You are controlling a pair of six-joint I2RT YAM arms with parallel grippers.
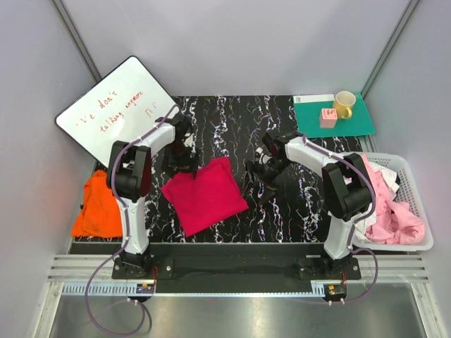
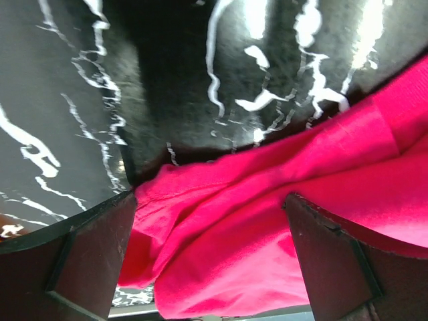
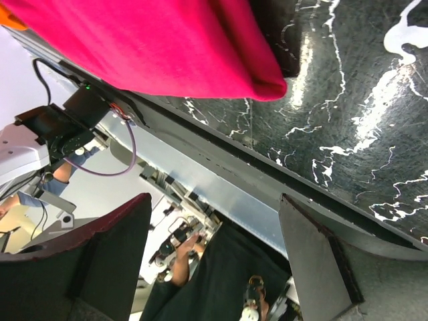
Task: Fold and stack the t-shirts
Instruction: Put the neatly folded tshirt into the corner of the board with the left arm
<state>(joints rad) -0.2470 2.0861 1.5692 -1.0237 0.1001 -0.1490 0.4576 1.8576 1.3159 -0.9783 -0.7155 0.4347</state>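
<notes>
The magenta-red t-shirt (image 1: 205,193) lies folded in a rough square on the black marbled table (image 1: 232,127), between the two arms. My left gripper (image 1: 182,163) is open just above its far left corner; in the left wrist view the red cloth (image 2: 254,221) fills the space between the spread fingers (image 2: 87,254). My right gripper (image 1: 255,184) is open and empty, right of the shirt; the shirt's corner shows in the right wrist view (image 3: 167,47). The orange t-shirt (image 1: 99,206) lies folded at the left table edge. Pale pink and white shirts (image 1: 394,211) lie in the basket.
A white basket (image 1: 412,165) stands at the right edge. A whiteboard (image 1: 116,113) leans at the back left. A green mat (image 1: 332,116) at the back right holds a yellow mug (image 1: 344,104) and a small pink block (image 1: 328,117).
</notes>
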